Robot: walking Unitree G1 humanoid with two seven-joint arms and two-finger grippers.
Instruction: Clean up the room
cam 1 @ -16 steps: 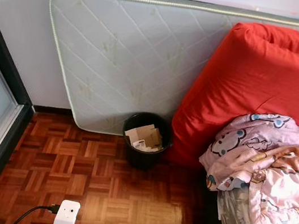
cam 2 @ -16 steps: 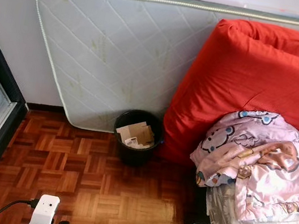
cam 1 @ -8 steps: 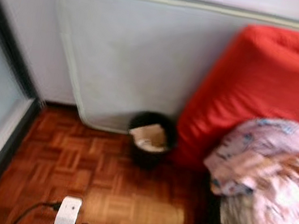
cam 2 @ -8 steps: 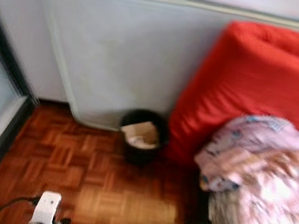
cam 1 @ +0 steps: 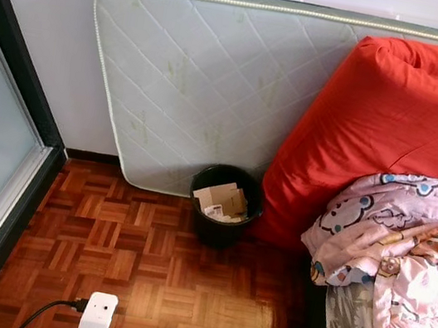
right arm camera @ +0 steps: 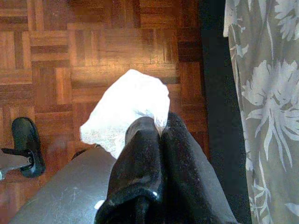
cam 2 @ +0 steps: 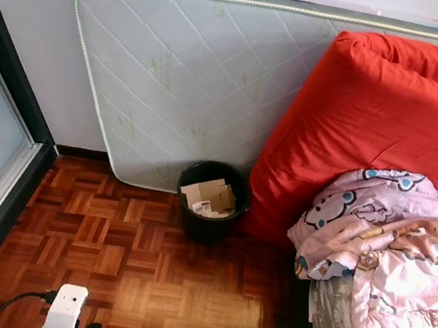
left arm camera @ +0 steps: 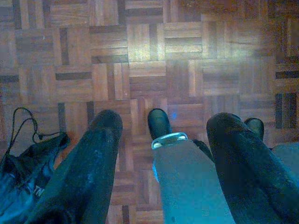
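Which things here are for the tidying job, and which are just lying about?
For the job:
- white crumpled paper, pinched in the right claw
- black bin with cardboard scraps inside

Just lying about:
- bare mattress leaning on the wall
- red mattress
- pink blanket
- left claw, open and empty above the floor

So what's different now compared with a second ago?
Only the view shifted: the camera turned slightly left, so everything slid right in the picture. The bin, mattress, red cushion and pink blanket stayed put. The right gripper is pinching a white wad.
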